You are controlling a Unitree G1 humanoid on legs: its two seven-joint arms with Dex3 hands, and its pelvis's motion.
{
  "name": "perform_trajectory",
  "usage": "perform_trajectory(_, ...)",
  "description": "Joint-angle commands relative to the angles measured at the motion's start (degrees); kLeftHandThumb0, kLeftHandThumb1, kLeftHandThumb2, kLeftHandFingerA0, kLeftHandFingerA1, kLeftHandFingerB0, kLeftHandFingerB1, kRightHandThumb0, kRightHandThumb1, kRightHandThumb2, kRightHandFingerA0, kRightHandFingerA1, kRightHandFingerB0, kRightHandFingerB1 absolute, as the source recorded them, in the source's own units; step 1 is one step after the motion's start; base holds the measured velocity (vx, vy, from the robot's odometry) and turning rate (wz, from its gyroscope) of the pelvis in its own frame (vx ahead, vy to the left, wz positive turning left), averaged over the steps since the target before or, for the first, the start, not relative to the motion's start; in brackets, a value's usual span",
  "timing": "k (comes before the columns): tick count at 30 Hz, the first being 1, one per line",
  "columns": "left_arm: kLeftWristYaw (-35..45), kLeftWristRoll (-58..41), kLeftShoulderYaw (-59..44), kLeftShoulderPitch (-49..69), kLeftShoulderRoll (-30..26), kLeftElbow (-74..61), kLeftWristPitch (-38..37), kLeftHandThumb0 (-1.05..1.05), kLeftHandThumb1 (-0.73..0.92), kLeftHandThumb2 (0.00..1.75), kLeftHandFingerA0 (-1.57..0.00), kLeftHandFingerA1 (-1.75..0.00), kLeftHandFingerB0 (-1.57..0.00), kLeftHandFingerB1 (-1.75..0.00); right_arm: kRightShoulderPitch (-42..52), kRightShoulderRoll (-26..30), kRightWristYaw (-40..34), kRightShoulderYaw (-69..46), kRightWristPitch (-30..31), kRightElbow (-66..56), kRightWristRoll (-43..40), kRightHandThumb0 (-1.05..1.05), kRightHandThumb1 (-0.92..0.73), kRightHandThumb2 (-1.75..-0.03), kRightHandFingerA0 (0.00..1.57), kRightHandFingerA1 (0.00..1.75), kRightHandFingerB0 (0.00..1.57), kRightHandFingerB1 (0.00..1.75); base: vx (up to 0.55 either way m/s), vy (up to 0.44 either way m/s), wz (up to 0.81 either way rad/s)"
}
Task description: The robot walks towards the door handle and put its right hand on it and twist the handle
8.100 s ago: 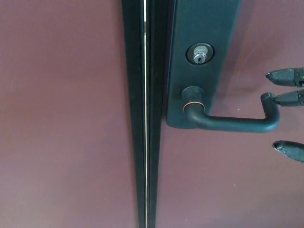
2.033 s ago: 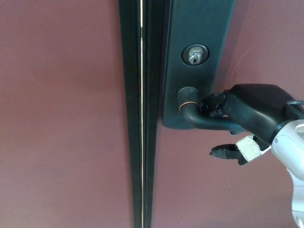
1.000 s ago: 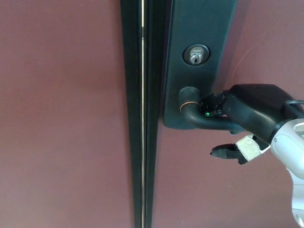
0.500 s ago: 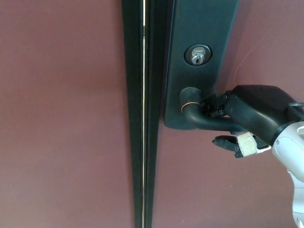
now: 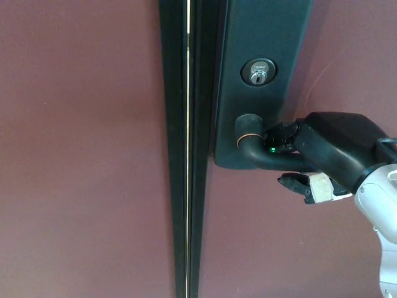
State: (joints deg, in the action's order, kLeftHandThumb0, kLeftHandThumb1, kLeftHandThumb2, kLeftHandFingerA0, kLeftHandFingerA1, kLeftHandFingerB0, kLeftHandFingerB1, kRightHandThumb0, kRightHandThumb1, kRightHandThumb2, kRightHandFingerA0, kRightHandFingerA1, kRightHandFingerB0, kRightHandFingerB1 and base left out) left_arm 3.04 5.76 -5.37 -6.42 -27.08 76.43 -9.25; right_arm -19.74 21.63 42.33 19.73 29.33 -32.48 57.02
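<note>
A maroon door (image 5: 80,155) fills the scene, with a dark escutcheon plate (image 5: 263,37) right of its centre seam and a keyhole cylinder (image 5: 258,72) set in it. Below the keyhole, the right robot hand (image 5: 310,158) is partly open around the black lever door handle (image 5: 257,152), fingers over it and thumb (image 5: 294,182) beneath, hiding the lever's outer end.

The right hand (image 5: 329,158) covers most of the door handle (image 5: 257,149) from the 3 o'clock side; only the round neck and the bend of the lever show, and the lever's far end is hidden. The fingers (image 5: 282,135) above the lever merge with the dark plate (image 5: 263,37), so how they sit cannot be told. The plate runs off the 12 o'clock edge. The white forearm (image 5: 381,205) is cut by the 3 o'clock edge. The keyhole (image 5: 257,76) is too small to read. The dark frame strip (image 5: 186,149) leaves the picture at 12 and 6 o'clock
</note>
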Motion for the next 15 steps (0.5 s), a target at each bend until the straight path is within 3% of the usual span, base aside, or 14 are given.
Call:
perform_trajectory(1,-0.2,0.7,0.2,0.3,-0.3,-0.1,-0.1,-0.32,0.58,0.57,-0.62,-0.46,-0.49,-0.39,1.7,-0.2,1.8,0.2,-1.0,0.6,-2.1,-0.15,-0.74,-0.61,0.77,0.91,0.75,0.54,0.00,0.000,0.00)
perform_trajectory(3,0.0,0.7,0.2,0.2,-0.3,0.0,0.0,-0.32,0.58,0.57,-0.62,-0.46,-0.49,-0.39,1.6,0.0,1.9,0.2,-1.3,0.6,-2.1,-0.15,-0.74,-0.61,0.78,0.89,0.75,0.54,0.00,0.000,0.00)
perform_trajectory(4,-0.1,0.8,0.3,0.2,-0.3,0.0,-0.1,-0.32,0.58,0.57,-0.63,-0.46,-0.49,-0.39,1.1,1.2,3.6,-0.3,-1.8,0.1,-2.9,-0.24,-0.39,-0.92,0.12,0.51,0.09,0.49,0.00,0.000,0.00)
perform_trajectory(6,-0.3,0.9,0.4,0.2,-0.3,0.1,-0.2,-0.32,0.58,0.57,-0.63,-0.46,-0.49,-0.39,0.4,3.1,6.3,-1.0,-2.4,-0.7,-4.2,-0.24,-0.39,-0.92,0.12,0.51,0.09,0.49,0.00,0.000,0.00)
perform_trajectory(7,0.0,0.4,-0.1,0.1,-0.2,0.1,0.0,-0.31,0.58,0.57,-0.64,-0.47,-0.49,-0.39,-1.6,3.7,11.2,-2.0,0.6,-2.1,-4.9,-0.68,-0.50,-0.56,0.01,0.25,0.10,0.25,0.00,0.000,0.00)
perform_trajectory(15,0.7,0.3,-0.3,-0.1,-0.5,-0.1,0.0,-0.31,0.58,0.57,-0.64,-0.47,-0.49,-0.39,-6.2,4.8,18.6,-6.2,6.0,-8.4,-6.6,-0.69,-0.50,-0.57,0.03,0.24,0.12,0.25,0.00,0.000,0.00)
